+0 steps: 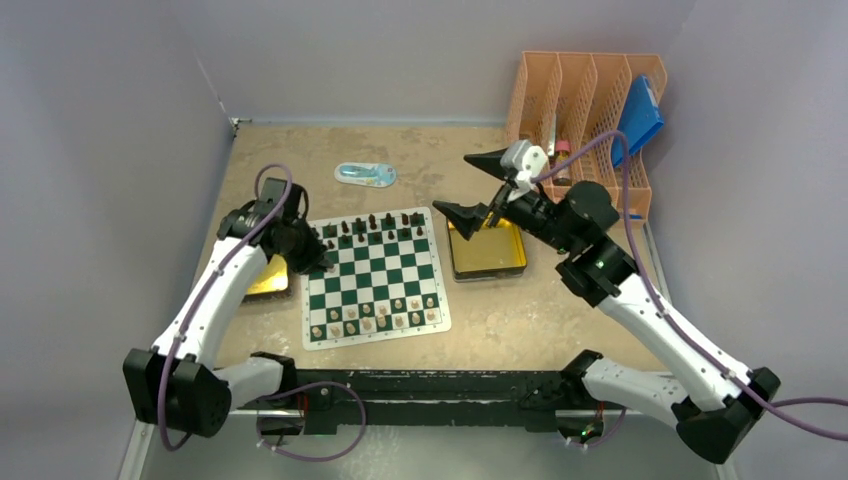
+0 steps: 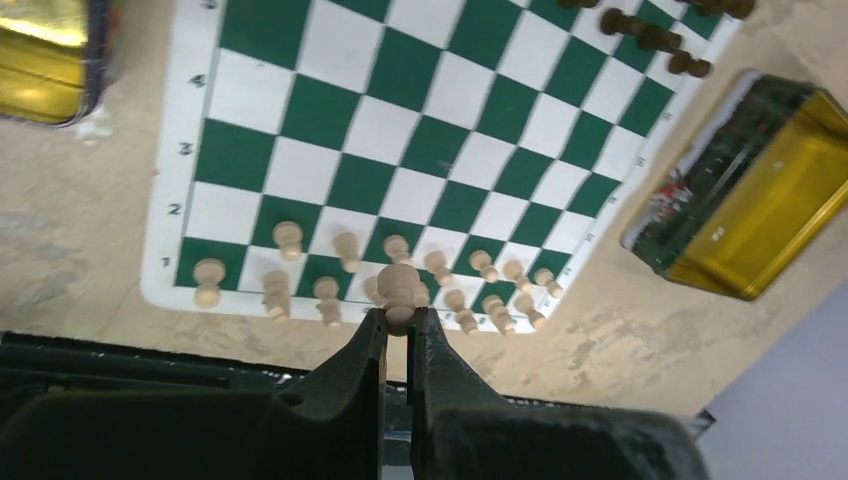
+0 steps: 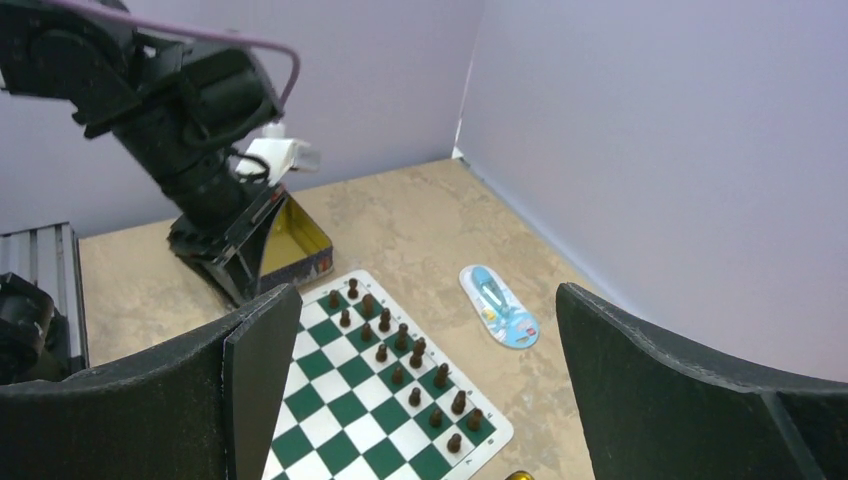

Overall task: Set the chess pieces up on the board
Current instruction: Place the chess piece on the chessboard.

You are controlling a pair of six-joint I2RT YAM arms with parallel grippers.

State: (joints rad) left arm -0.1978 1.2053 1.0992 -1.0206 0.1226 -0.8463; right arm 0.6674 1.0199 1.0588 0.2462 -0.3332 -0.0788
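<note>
The board [image 1: 377, 277] lies flat at the table's middle, its green and white squares [image 2: 165, 205] [image 3: 330, 405] showing in both wrist views. Dark chess pieces [image 1: 372, 228] [image 3: 400, 352] fill its far rows. Cream chess pieces [image 1: 378, 316] [image 2: 345, 250] stand in its near rows. My left gripper [image 1: 326, 263] [image 2: 399, 318] hangs over the board's left side, shut on a cream piece [image 2: 398, 288] that pokes out past its fingertips. Over the right gold tray, my right gripper [image 1: 470, 186] [image 3: 428, 300] is raised and stands wide open with nothing in it.
One gold tray [image 1: 488, 250] [image 2: 760, 195] sits right of the board, another [image 1: 268, 280] [image 2: 40, 55] left of it under the left arm. A blue packet [image 1: 365, 174] [image 3: 498, 306] lies behind the board. An orange rack [image 1: 590, 110] stands at the back right. Walls close in three sides.
</note>
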